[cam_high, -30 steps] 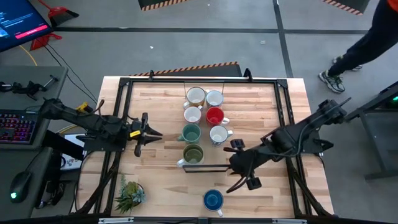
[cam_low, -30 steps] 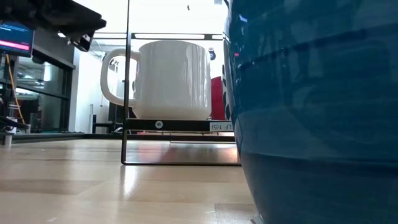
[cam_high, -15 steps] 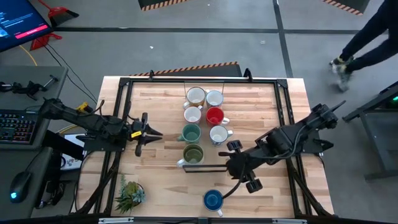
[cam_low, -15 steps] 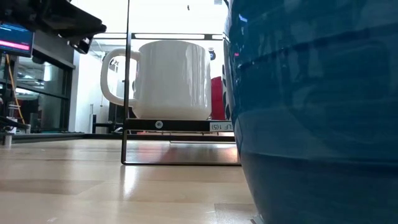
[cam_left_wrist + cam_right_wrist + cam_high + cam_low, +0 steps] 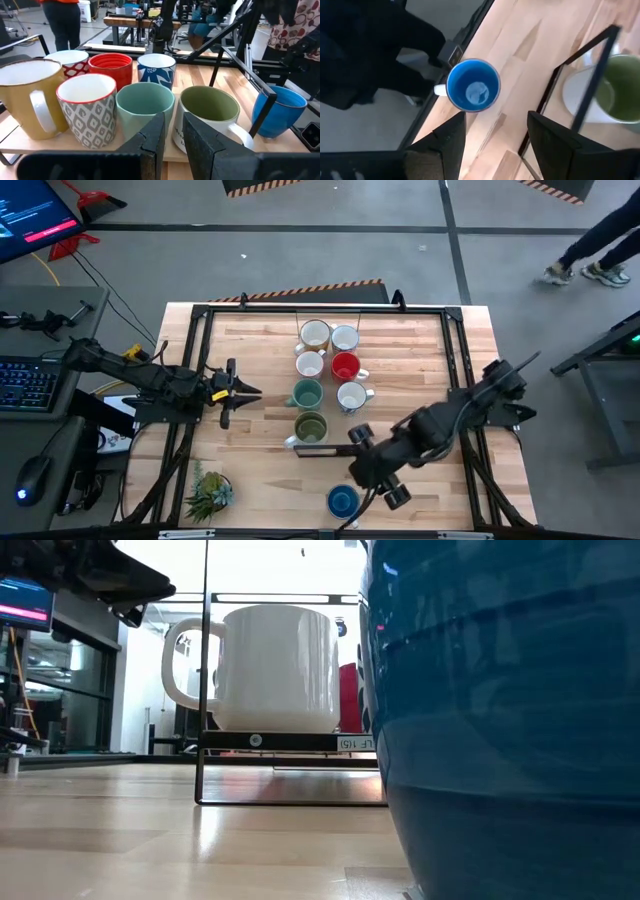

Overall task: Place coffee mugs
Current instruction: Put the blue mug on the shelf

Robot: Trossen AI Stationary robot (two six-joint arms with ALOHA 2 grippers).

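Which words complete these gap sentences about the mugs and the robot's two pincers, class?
1. The mug standing alone near the table's front edge is ____.
2. The right pincer, fingers ____, hovers by the blue mug.
3. The red mug stands with ____ other mugs on the rack.
4. The left pincer faces the ____ mug.

Missing: blue; open; six; teal

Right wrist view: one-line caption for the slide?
Open right gripper hovers above the blue mug standing alone on the wooden table, beside the black rack holding the olive-green mug.
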